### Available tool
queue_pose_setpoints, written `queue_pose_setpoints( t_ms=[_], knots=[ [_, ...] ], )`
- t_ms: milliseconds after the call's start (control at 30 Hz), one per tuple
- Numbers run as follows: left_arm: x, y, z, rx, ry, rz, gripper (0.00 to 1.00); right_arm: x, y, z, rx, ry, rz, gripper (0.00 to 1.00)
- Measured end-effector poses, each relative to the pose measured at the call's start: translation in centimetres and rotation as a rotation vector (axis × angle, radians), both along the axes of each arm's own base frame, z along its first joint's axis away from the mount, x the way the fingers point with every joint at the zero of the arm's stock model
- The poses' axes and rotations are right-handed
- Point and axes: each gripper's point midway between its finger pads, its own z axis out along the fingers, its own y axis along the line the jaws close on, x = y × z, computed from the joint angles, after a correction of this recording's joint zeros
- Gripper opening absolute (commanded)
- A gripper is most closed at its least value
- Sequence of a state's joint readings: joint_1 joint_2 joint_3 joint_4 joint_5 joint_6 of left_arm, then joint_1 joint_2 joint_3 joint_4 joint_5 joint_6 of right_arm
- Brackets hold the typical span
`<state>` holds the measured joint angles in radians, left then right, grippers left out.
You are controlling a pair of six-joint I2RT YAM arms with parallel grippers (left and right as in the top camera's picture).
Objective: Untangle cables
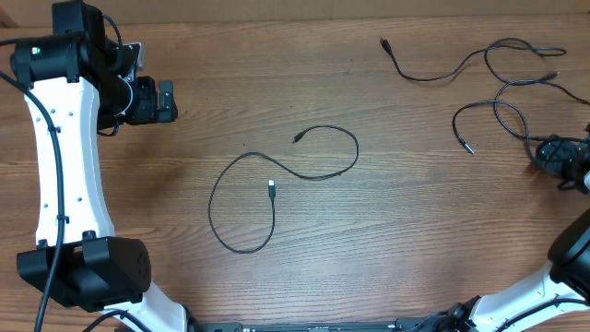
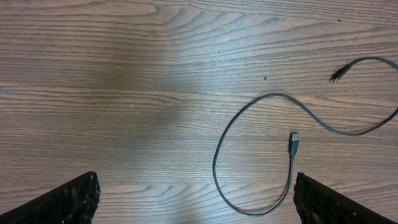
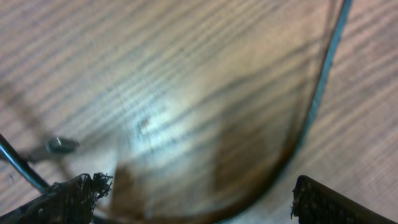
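Note:
One thin black cable (image 1: 271,187) lies alone in a loose loop at the table's middle, both plugs free. Several more cables (image 1: 502,88) cross each other at the back right. My left gripper (image 1: 166,101) hovers open at the back left, well clear of the looped cable (image 2: 249,115), whose plug (image 2: 293,142) shows in the left wrist view between my spread fingers (image 2: 68,202). My right gripper (image 1: 553,155) is down at the right edge of the tangle. It is open, with a blurred cable (image 3: 320,99) curving between its fingers (image 3: 336,205) and a small plug (image 3: 59,146) at left.
The wooden table (image 1: 415,240) bears only the cables. The left arm's white links (image 1: 64,184) run down the left side, and the right arm's base (image 1: 567,267) sits at the front right corner.

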<state>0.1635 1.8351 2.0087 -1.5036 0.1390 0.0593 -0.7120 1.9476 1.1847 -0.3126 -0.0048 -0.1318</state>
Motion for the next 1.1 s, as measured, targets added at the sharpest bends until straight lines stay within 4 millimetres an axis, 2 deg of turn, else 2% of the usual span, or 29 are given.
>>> queue_pose_setpoints(
  t_ms=[167, 333, 533, 667, 833, 900, 967, 1100],
  knots=[
    [0.0, 0.0, 0.0, 0.000, 0.000, 0.000, 1.00, 1.1, 0.1, -2.2, 0.024, -0.020, 0.032, 0.99],
    [0.0, 0.0, 0.0, 0.000, 0.000, 0.000, 0.99, 1.3, -0.1, -2.2, 0.018, -0.024, 0.033, 1.00],
    [0.0, 0.0, 0.0, 0.000, 0.000, 0.000, 0.99, 0.6, 0.1, -1.7, 0.061, 0.036, 0.023, 1.00],
    [0.0, 0.0, 0.0, 0.000, 0.000, 0.000, 0.99, 1.0, -0.2, 0.4, 0.058, 0.036, 0.021, 1.00],
    [0.0, 0.0, 0.0, 0.000, 0.000, 0.000, 1.00, 1.3, -0.5, 5.8, 0.007, -0.023, 0.020, 1.00],
    [0.0, 0.0, 0.0, 0.000, 0.000, 0.000, 1.00, 1.0, -0.3, 7.3, -0.001, -0.030, 0.023, 1.00],
    [0.0, 0.0, 0.0, 0.000, 0.000, 0.000, 0.99, 0.4, 0.2, 8.0, 0.004, -0.014, 0.032, 1.00],
    [0.0, 0.0, 0.0, 0.000, 0.000, 0.000, 1.00, -0.7, 1.2, 7.1, 0.038, 0.038, 0.048, 1.00]
  ],
)
